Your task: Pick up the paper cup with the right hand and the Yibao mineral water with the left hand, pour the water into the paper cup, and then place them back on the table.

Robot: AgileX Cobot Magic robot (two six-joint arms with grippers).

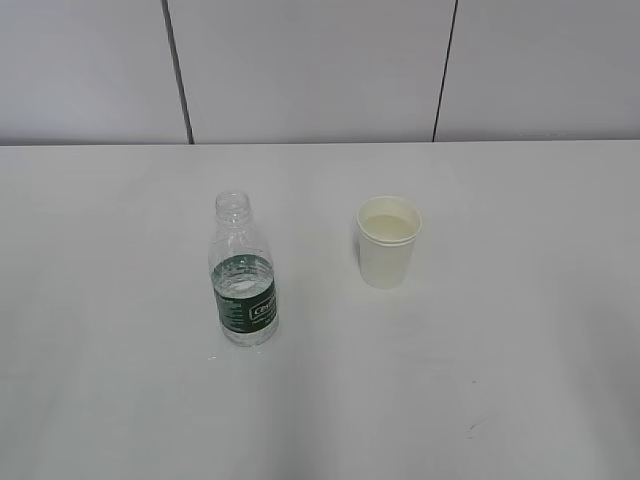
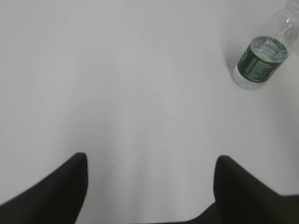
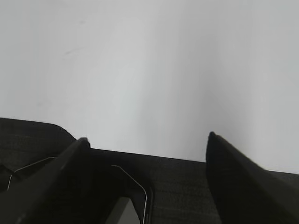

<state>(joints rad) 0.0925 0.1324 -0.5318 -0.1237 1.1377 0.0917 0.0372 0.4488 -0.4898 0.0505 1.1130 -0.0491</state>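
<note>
Reaching is the step judged to be in hand, since neither object is held: one Yibao mineral water (image 1: pixel 245 272) and one paper cup (image 1: pixel 388 241) are seen standing upright and well apart on the table (image 1: pixel 520 380), uncapped bottle to the left of the cup in the exterior view. Two grippers are counted, neither visible in that view. The left hand (image 2: pixel 150 179) is seen wide open and empty over bare tabletop, with the bottle ahead of it and off to its right, near the far right corner of its wrist view. The right hand (image 3: pixel 147 156) is likewise spread wide with nothing between its fingers; a dark surface lies beneath them and white table ahead, and the cup is not shown in its view. For a clean pickup the left hand would best be swung right and forward until the bottle's labelled band sits centred between the jaws, then closed gently so the thin plastic is not crushed and water is not spilled from the open neck
</note>
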